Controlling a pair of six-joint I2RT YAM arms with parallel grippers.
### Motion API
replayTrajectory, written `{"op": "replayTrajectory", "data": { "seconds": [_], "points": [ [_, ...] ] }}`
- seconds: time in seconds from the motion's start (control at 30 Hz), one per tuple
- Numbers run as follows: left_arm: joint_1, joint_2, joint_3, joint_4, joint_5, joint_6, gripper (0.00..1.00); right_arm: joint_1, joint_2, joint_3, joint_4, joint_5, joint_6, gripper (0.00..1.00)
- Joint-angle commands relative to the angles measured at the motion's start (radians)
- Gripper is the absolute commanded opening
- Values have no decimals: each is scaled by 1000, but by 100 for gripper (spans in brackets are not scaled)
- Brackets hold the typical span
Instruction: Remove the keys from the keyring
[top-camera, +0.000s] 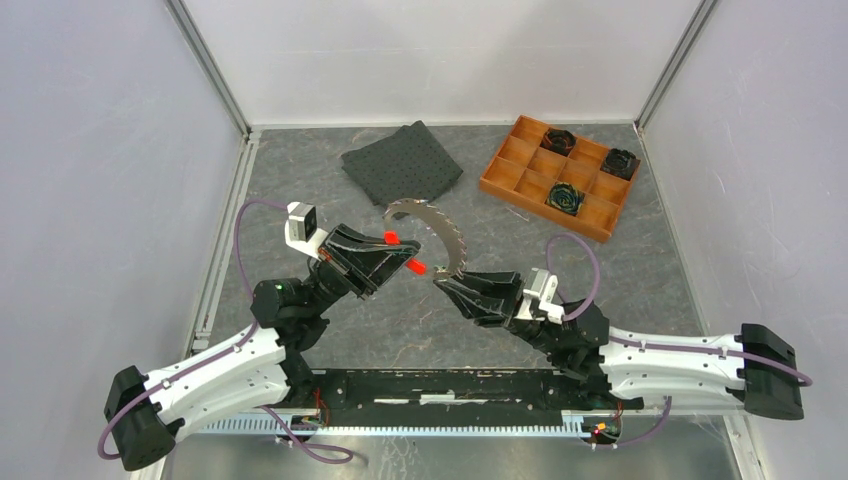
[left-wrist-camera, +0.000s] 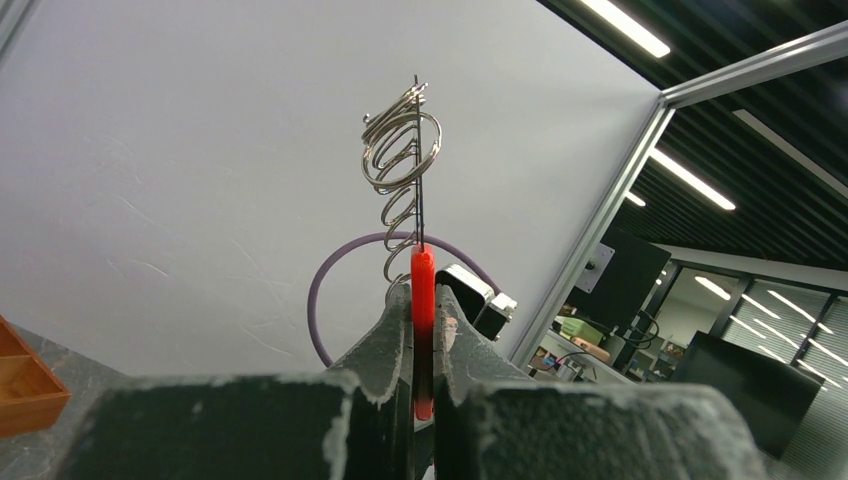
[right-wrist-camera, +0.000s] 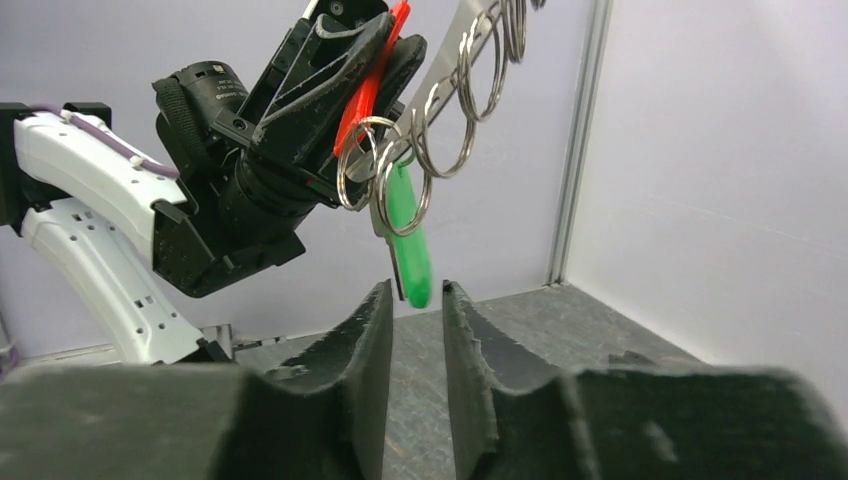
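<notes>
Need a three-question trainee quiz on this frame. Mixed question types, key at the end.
1. True or false: the left gripper is shut on the red key.
2. Which key's tip hangs between the open fingers of the right gripper? A) red B) green C) neither
3. Fill in: the black gear-like pieces sit in compartments of the orange ____.

Key:
1. True.
2. B, the green key.
3. tray.
</notes>
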Motion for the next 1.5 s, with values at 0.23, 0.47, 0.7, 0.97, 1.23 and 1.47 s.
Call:
{"op": "replayTrajectory", "data": {
  "seconds": [0.23,0.47,0.7,0.97,1.23,1.47],
  "points": [
    [0,-9,31,49,34,-45,2,-35,29,66,98,-11,5,4],
    [0,-10,65,-28,122,-44,2,-122,30,122,81,-258,40,1],
    [0,-9,93,-87,191,-70,2,-137,20,216,-61,-503,-42,3],
    [0,13,128,-194,225,-80,2,-136,-40,260,-179,-498,-190,14],
    [0,26,128,-240,188,-80,2,-136,-77,255,-118,-458,-281,42],
    [0,5,148,-329,131,33,2,-136,-97,263,-83,-567,-225,52]
  ]
}}
